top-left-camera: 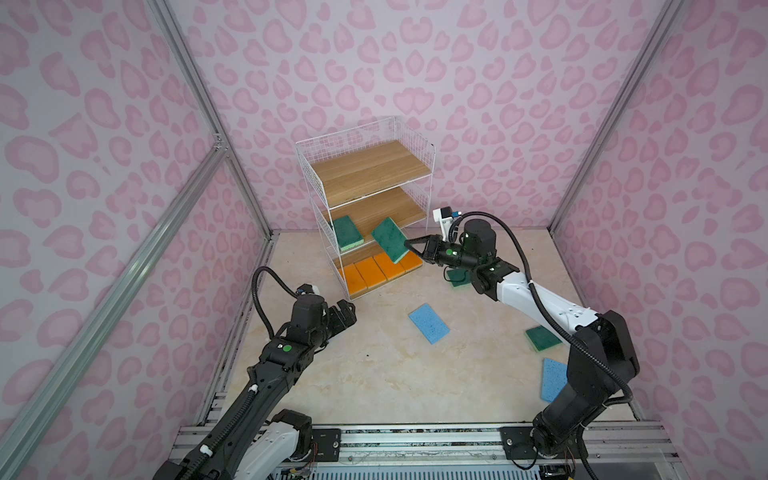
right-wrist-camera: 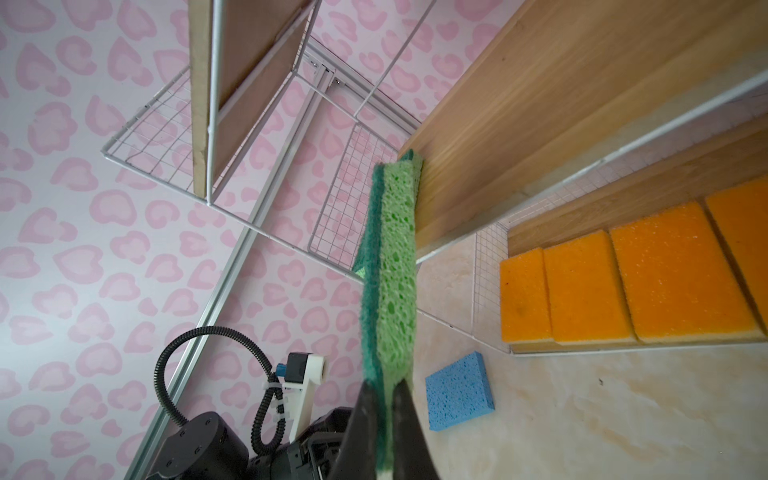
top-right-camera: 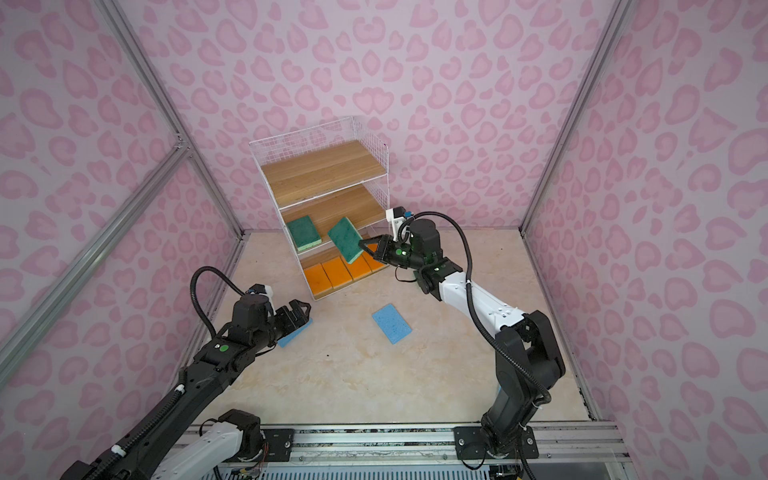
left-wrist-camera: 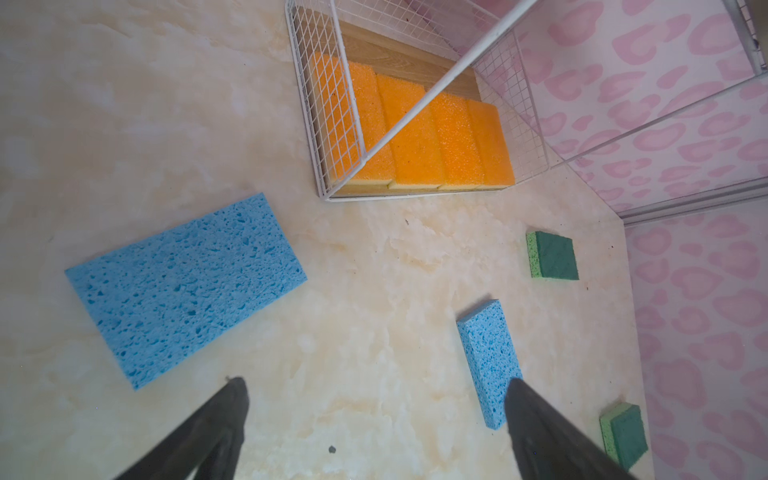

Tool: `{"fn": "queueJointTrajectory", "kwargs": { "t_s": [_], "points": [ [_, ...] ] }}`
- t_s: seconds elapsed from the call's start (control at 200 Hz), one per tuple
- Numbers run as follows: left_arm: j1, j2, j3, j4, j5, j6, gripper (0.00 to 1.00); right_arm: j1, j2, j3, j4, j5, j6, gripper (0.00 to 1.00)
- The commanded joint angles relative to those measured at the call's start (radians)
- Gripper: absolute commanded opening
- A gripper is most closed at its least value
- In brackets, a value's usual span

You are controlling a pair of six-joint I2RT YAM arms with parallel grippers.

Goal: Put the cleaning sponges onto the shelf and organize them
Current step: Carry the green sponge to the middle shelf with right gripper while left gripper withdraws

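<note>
Two arms share this tabletop (top-left-camera: pixel 374 374), and only the right one is carrying anything. Over on the left, the left claw (left-wrist-camera: pixel 376 386) hangs with its fingers spread wide and empty, low over the marble-look surface. A light blue sponge (left-wrist-camera: pixel 187 286) lies flat just beside it; in a top view it pokes out from beneath that claw (top-right-camera: pixel 293 336). That arm is plainly the nearer one to it.

In the middle stands the shelf (top-left-camera: pixel 365 166). Its top board is bare. On the left of its middle board sits one dark green sponge (top-left-camera: pixel 348 233), and four orange sponges (top-left-camera: pixel 374 270) are lined up side by side on the bottom board.

Just right of the seated green one, a second green sponge (top-left-camera: pixel 389 245) is pinched at one short end by the right claw (top-left-camera: pixel 411 245), which is clamped firmly on it. Its long axis runs straight out from the fingertips toward the shelf, dark face up and tilted. In the right wrist view its far end (right-wrist-camera: pixel 409 166) sits at the front edge of the middle board, apparently touching it. To my eye the placing depends on that: the sponge needs to go further in along its own length and be laid level beside its twin.

A second blue sponge (top-left-camera: pixel 429 323) lies between the arms. Further right lie a green sponge (top-left-camera: pixel 457 277) partly under the right arm, another green one (top-left-camera: pixel 542 337) and a third blue one (top-left-camera: pixel 552 384). All are nearer the right arm.
</note>
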Motion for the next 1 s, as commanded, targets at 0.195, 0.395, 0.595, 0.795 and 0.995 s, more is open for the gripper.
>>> {"fn": "queueJointTrajectory", "kwargs": {
  "t_s": [0.195, 0.395, 0.595, 0.795, 0.995],
  "points": [
    [0.002, -0.019, -0.005, 0.031, -0.041, 0.051, 0.97, -0.003, 0.159, 0.195, -0.006, -0.016, 0.029, 0.07],
    [0.002, -0.022, -0.024, 0.040, -0.040, 0.054, 0.97, 0.006, 0.246, 0.283, 0.047, -0.004, 0.049, 0.07],
    [0.002, -0.029, -0.042, 0.040, -0.035, 0.061, 0.97, 0.019, 0.337, 0.392, 0.029, 0.005, 0.050, 0.07],
    [0.002, -0.025, -0.050, 0.047, -0.034, 0.064, 0.97, 0.023, 0.407, 0.475, 0.012, 0.019, 0.060, 0.08],
    [0.001, -0.009, -0.050, 0.053, -0.030, 0.072, 0.97, 0.030, 0.461, 0.542, -0.008, 0.007, 0.068, 0.09]
  ]
}}
